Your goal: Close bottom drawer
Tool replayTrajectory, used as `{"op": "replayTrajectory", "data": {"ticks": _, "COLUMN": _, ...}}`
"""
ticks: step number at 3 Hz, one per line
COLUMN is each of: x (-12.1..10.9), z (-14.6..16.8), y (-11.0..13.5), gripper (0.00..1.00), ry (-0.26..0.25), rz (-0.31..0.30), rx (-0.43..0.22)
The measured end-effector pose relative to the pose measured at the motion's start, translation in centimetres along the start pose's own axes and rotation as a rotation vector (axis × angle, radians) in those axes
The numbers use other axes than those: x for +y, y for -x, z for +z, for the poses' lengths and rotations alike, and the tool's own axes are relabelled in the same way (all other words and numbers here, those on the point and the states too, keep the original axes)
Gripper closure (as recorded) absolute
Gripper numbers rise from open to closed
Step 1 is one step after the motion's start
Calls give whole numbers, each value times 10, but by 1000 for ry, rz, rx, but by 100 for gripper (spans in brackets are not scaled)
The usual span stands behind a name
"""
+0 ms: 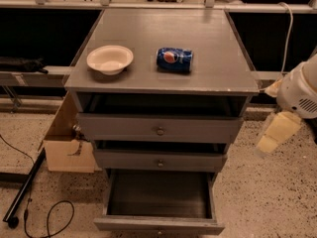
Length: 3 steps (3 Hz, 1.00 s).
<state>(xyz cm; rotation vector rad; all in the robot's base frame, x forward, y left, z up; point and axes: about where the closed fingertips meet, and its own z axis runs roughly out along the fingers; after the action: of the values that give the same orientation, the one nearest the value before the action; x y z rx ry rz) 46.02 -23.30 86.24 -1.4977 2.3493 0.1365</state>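
**While the Bottom Drawer Stood Open, the Hand Hung Off to the Right**

Although the cabinet filled most of the view, the hand (276,129) sat only at the right edge, level with the top two drawers and well apart from all three. It touched nothing. Whether it was open or closed could not be told from this angle; only its pale yellow end and the white arm (303,90) behind it showed.

The bottom drawer (158,195) was pulled far out toward the camera, its dark inside laid bare and its grey front cut by the lower edge of the view. Above it, the middle drawer (160,161) and the top drawer (159,128) each stood out a little, with a dark gap over each front and a small round knob at the centre.

On the grey worktop (208,38) a white bowl (110,59) sat upright near the front left, and a blue can (175,59) lay on its side to its right, apart from it. Left of the cabinet, a cardboard box (67,145) stood open on the speckled floor (267,197), and a black cable (47,221) curled in front of it.
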Motion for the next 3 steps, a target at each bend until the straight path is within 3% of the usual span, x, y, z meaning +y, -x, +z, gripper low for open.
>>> {"op": "replayTrajectory", "data": {"ticks": 1, "x": -14, "z": 42, "y": -3, "gripper": 0, "ry": 36, "rz": -7, "rx": 17}}
{"op": "replayTrajectory", "data": {"ticks": 2, "x": -14, "z": 42, "y": -3, "gripper": 0, "ry": 36, "rz": -6, "rx": 17}}
{"op": "replayTrajectory", "data": {"ticks": 3, "x": 3, "z": 71, "y": -10, "gripper": 0, "ry": 90, "rz": 112, "rx": -138}}
